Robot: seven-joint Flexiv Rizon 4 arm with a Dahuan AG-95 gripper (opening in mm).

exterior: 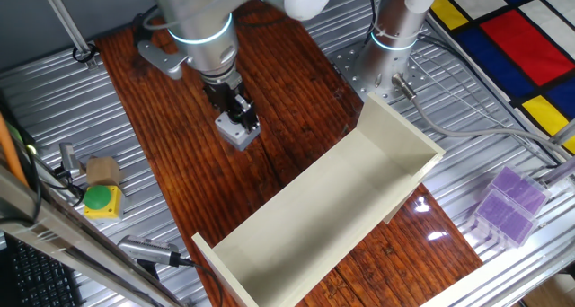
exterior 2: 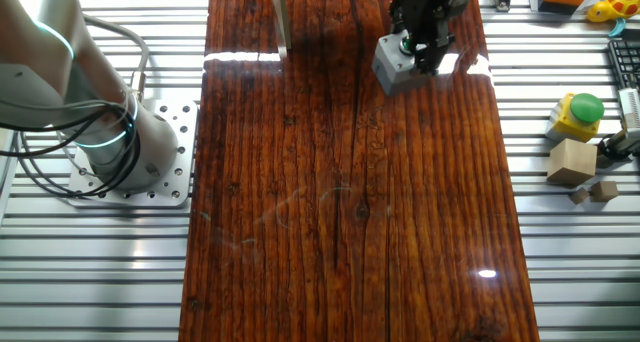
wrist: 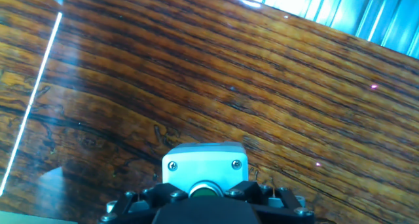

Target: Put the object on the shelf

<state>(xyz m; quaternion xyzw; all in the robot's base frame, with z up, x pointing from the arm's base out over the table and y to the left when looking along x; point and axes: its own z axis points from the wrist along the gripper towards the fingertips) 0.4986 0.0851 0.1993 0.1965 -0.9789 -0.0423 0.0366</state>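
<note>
The gripper [exterior: 239, 116] was pinching the grey box [exterior: 237, 132] by its top over the glossy dark wood tabletop [exterior: 296, 83], well apart from the cream shelf [exterior: 332, 208]. Ribbed metal decking [exterior 2: 570, 262] surrounded the wood.

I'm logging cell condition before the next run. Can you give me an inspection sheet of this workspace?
Surface: dark wooden board on ribbed metal table.
Job's things: grey button box held in the pincer; cream shelf holds nothing.
Clutter: yellow button box, wooden block, purple boxes.
Grippers: pincer shut on the box.
Cables: bundle beside the arm base.
Surroundings: coloured panel.
</note>
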